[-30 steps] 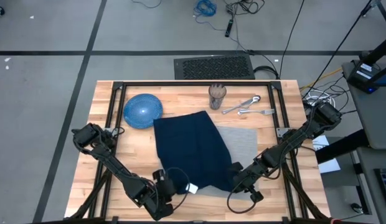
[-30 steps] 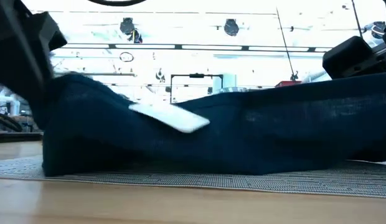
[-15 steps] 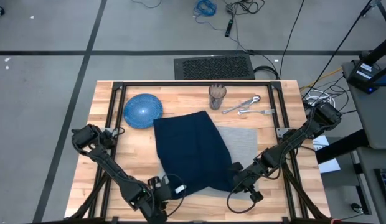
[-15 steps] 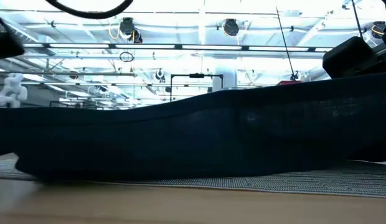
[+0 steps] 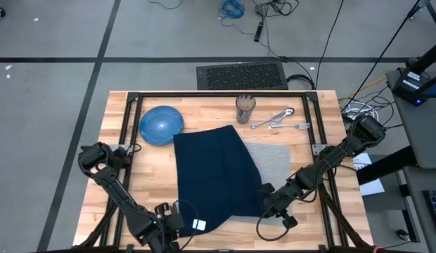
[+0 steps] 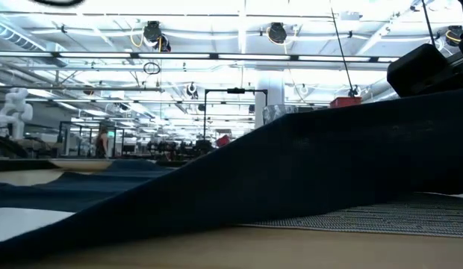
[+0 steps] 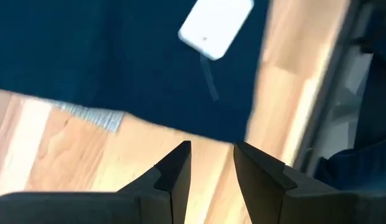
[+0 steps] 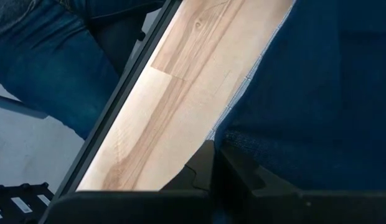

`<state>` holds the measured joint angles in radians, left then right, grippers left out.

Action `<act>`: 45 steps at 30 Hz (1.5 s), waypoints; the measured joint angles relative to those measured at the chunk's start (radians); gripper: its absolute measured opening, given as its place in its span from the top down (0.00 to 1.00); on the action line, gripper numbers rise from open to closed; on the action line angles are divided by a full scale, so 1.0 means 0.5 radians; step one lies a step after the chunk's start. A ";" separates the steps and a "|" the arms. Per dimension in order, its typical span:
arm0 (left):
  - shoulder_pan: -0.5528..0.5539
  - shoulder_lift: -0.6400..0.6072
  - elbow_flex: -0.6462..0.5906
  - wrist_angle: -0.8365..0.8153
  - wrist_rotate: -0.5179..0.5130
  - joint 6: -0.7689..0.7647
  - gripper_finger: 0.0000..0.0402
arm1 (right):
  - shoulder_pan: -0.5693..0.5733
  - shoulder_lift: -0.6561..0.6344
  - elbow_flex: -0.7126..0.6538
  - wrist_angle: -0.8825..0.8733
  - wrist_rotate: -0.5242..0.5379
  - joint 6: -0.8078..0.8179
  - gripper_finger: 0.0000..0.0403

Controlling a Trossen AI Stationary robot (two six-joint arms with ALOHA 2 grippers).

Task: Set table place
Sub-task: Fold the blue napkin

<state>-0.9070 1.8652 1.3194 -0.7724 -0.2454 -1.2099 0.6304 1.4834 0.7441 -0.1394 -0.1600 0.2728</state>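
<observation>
Both arms reach low: right end effector (image 5: 269,199) pinches the napkin (image 5: 214,169), left end effector (image 7: 211,163) hovers narrowly parted.

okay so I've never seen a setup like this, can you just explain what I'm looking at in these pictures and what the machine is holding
This is a robot with two dark arms working at a wooden table. One picture looks straight down from above, one sits at tabletop height looking across, and two come from cameras on the arms' wrists.

On the table lie a grey placemat, mostly covered by a navy napkin, plus a blue plate, a cup and some cutlery.

The right gripper, at the table's near edge, is shut on the napkin's edge. The left gripper, near the napkin's other near corner, holds nothing: its fingers stand slightly apart over bare wood, just short of the cloth. A white tag hangs from the napkin there.
</observation>
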 joint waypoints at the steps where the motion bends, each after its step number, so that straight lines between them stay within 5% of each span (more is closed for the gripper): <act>1: -0.007 0.000 0.017 0.009 -0.033 0.034 0.73 | 0.000 0.000 0.000 0.000 0.000 -0.004 1.00; 17: 0.069 0.442 0.359 -0.128 0.054 0.618 0.73 | 0.000 -0.001 0.000 0.002 -0.004 -0.001 1.00; 25: 0.102 0.442 0.365 -0.201 -0.001 0.578 0.72 | 0.000 -0.001 0.000 0.002 -0.004 0.006 1.00; 37: 0.112 0.441 0.487 -0.258 -0.042 0.478 0.51 | 0.000 -0.001 0.000 0.003 0.002 -0.007 1.00; 45: 0.112 0.445 0.507 -0.325 -0.043 0.441 0.49 | 0.000 -0.001 0.000 0.018 0.005 -0.007 1.00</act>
<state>-0.8509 2.0878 1.5726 -0.9351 -0.2667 -0.9894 0.6304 1.4830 0.7441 -0.1307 -0.1577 0.2693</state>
